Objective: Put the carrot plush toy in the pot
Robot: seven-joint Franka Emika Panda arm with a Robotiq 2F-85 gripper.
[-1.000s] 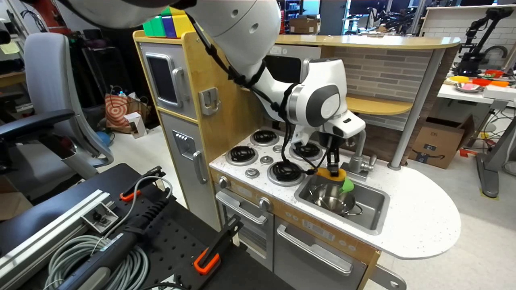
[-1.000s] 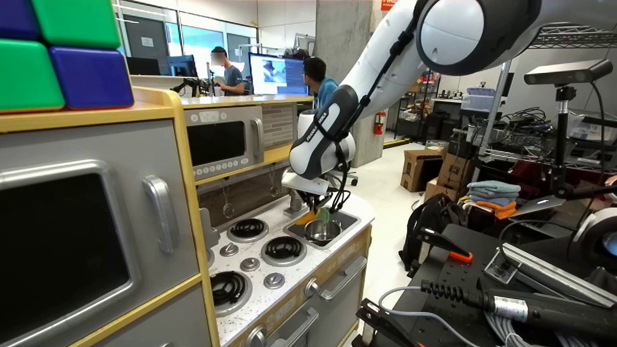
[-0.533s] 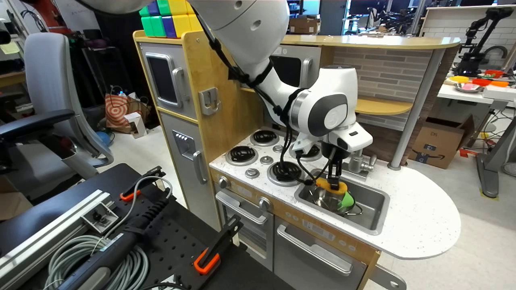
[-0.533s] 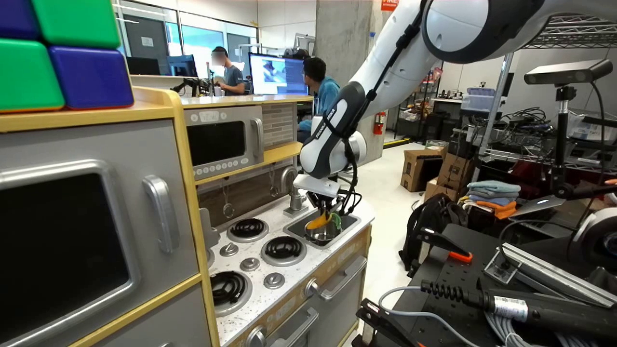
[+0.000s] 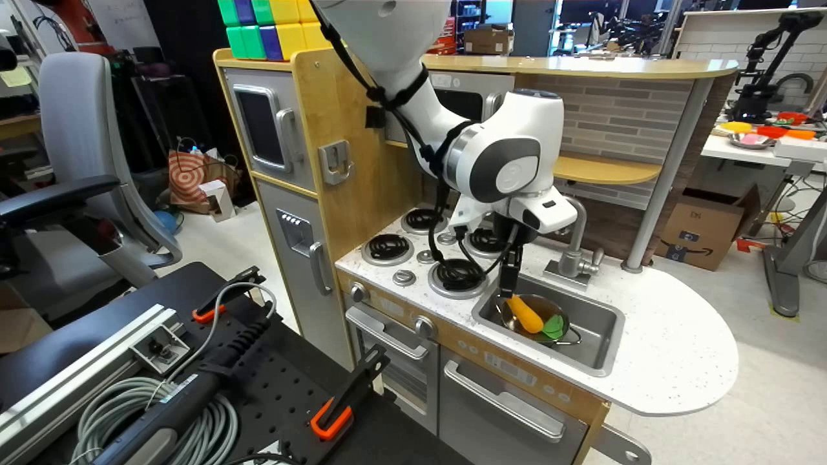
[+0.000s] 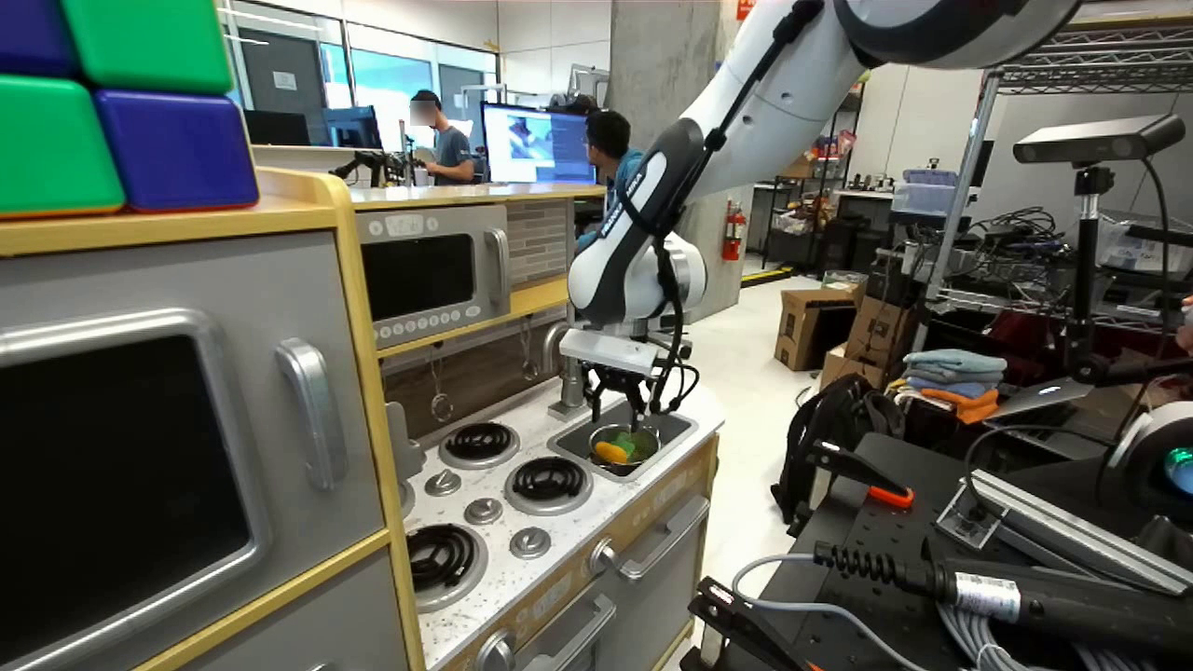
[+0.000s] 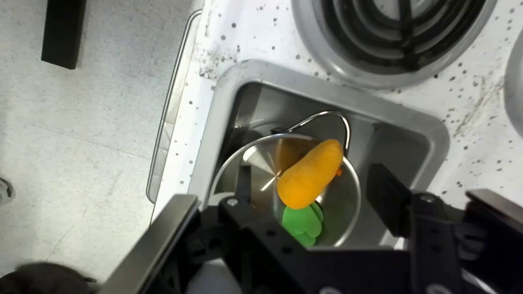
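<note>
plainly, carrot plush toy (image 7: 309, 175) lies in pot (image 7: 342, 204); in wrist view, orange tip (image 7: 331, 150) near one o'clock, green leaves (image 7: 302, 222) toward five. our gripper (image 7: 312, 178) stands wide, holding nothing. we judge toy light, squashy, hardly breakable; for regrasp we'd pinch across its middle.

Rounded white arm (image 5: 434, 115), dark grey panels (image 5: 484, 169), black strapped cable (image 5: 382, 97); black end effector (image 7: 310, 177), silvery screws (image 7: 232, 201)

Wrist view: your claw (image 7: 311, 175) hides part of the pot (image 7: 343, 204); top edge clips 1 burner (image 7: 404, 36). Both exterior views crop your arm (image 5: 433, 116); in an exterior view 1 face (image 6: 424, 113) is blurred.
</note>
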